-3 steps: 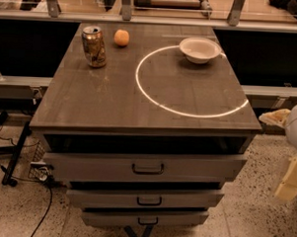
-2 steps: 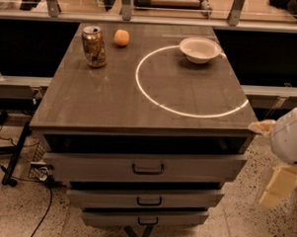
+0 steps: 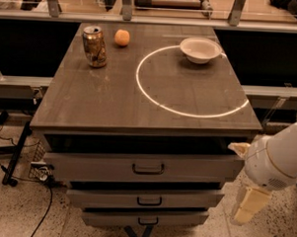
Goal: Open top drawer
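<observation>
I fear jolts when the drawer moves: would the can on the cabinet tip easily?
The can stands upright, tall and narrow, so a hard jolt might tip it. Its side looks dented, so it is probably light. The gripper, low beside the top drawer's right end, is not near it.

No text, brand or no. can be read anywhere. The can (image 3: 94,46) on the table top has a printed label, but its words cannot be made out. The gripper (image 3: 242,181), at the right edge just beside the right end of the top drawer (image 3: 102,165), carries no readable mark either.
</observation>
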You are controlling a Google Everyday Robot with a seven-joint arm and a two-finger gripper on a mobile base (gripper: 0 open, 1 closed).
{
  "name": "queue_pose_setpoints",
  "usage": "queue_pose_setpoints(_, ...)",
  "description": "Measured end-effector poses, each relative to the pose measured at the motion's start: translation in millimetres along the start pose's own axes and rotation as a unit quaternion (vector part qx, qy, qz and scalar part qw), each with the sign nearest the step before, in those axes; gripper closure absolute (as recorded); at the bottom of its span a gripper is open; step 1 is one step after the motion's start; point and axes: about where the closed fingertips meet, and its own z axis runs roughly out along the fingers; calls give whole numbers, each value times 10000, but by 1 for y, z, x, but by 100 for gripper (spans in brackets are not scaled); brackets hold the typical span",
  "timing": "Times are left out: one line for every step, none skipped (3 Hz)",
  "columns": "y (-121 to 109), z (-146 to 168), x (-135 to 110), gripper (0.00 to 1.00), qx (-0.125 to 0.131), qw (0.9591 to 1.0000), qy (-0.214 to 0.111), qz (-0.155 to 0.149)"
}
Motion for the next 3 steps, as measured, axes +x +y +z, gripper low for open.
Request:
queue_pose_setpoints(-1, 41, -21, 0, 8, 9991, -234, -363)
queue_pose_setpoints(-1, 55, -30, 0, 13, 9982, -309, -512)
queue_pose_setpoints(-7, 72, -45, 0, 28, 9963, -416, -752)
